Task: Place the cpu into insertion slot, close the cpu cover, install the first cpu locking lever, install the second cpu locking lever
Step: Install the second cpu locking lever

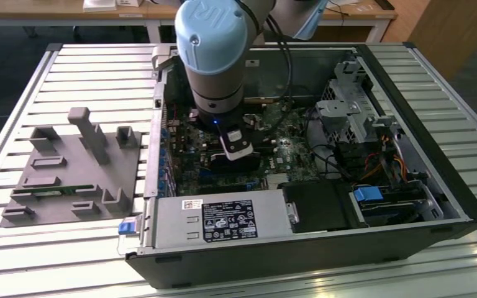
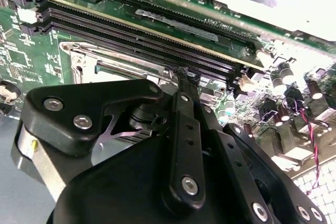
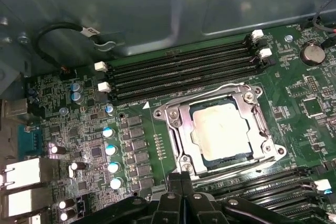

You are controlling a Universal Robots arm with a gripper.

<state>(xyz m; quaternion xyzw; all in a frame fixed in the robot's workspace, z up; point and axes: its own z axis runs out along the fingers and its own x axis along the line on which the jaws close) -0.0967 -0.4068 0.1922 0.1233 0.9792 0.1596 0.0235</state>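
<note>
The cpu (image 3: 219, 129) lies in the insertion slot (image 3: 244, 155), its pale silver face up. The cpu cover (image 3: 178, 121) lies flat around it as a silver frame. Thin metal locking levers (image 3: 247, 167) run along two sides of that frame. In both wrist views my gripper (image 3: 181, 177) is shut with its fingertips pressed together and nothing visible between them, just beside the socket's edge. The second wrist view has the gripper (image 2: 182, 73) tip close to a corner of the cover (image 2: 100, 56). In the exterior view the gripper (image 1: 231, 164) hangs low over the motherboard inside the open computer case.
Long black memory slots (image 3: 184, 74) flank the socket on two sides. Blue-topped capacitors (image 3: 111, 150) and a coin battery (image 3: 311, 53) stand nearby. A grey power supply (image 1: 213, 220), drive cage (image 1: 346, 105) and cables crowd the case. A grey fixture (image 1: 72, 167) sits at the exterior view's left.
</note>
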